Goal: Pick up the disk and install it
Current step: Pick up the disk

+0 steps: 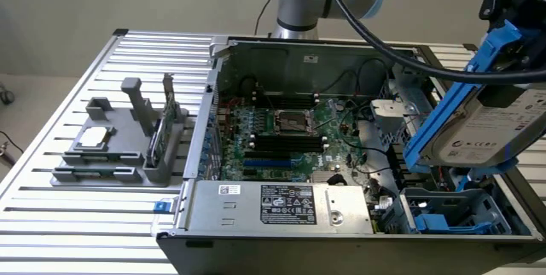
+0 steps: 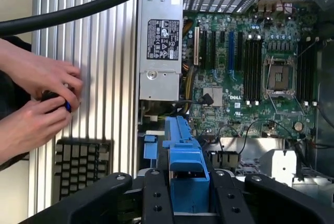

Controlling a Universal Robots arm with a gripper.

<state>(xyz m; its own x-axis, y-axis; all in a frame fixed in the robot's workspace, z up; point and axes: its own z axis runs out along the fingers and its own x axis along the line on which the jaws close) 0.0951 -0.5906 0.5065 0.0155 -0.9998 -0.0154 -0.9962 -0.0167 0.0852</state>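
Note:
The disk (image 1: 499,125), a silver-grey drive with a white label in a blue carrier (image 1: 444,118), hangs tilted in the air at the exterior view's right. It is above the right end of the open computer case. My gripper (image 1: 510,45) comes down from the upper right and is shut on the disk's top end. In the wrist view the black fingers (image 2: 156,198) stand on either side of the blue carrier (image 2: 183,151). Below the disk lies a drive bay with blue plastic parts (image 1: 452,217).
The open case (image 1: 213,89) holds a motherboard (image 1: 282,128) and a power supply (image 1: 282,208). A grey fixture (image 1: 111,160) at the exterior view's left carries a CPU chip (image 1: 92,137) and a circuit card (image 1: 168,121). A person's hands (image 2: 36,98) work beside the case on the slatted table.

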